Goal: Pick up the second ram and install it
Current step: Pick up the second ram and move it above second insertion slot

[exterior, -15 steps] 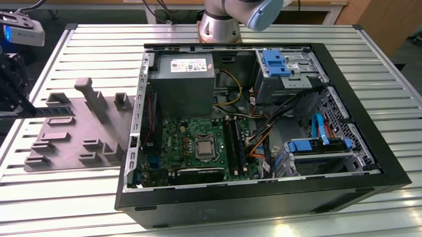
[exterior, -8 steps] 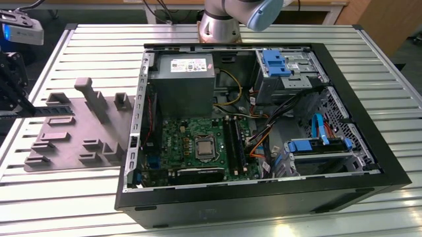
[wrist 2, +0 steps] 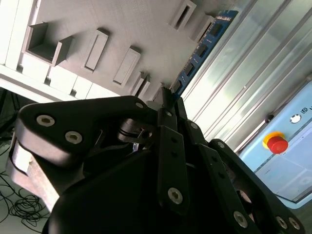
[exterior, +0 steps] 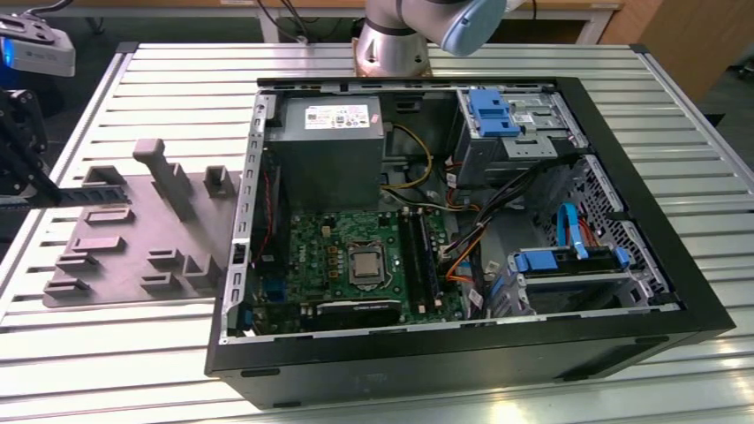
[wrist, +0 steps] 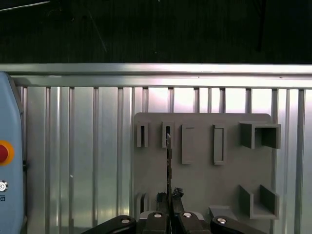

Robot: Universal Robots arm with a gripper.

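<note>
The second ram (exterior: 94, 190) is a narrow blue-green stick with black chips, held level over the edge of the grey tray (exterior: 130, 256) at the exterior view's left. My gripper (exterior: 53, 193) is shut on one end of it. In the second wrist view the ram (wrist 2: 204, 46) runs away from the gripper (wrist 2: 168, 97) above the tray's slots (wrist 2: 129, 63). The first wrist view shows the ram (wrist: 168, 161) edge-on between the fingertips (wrist: 175, 194), in line with a tray slot (wrist: 167, 134). I cannot tell whether the stick touches the tray. The green motherboard (exterior: 353, 256) lies in the open case.
The open black computer case (exterior: 471, 353) fills the middle of the slatted metal table (exterior: 118, 353), with a power supply (exterior: 324, 132), blue drive cages (exterior: 566, 261) and loose cables. A pale blue box with a red button (wrist 2: 278, 144) sits beside the tray.
</note>
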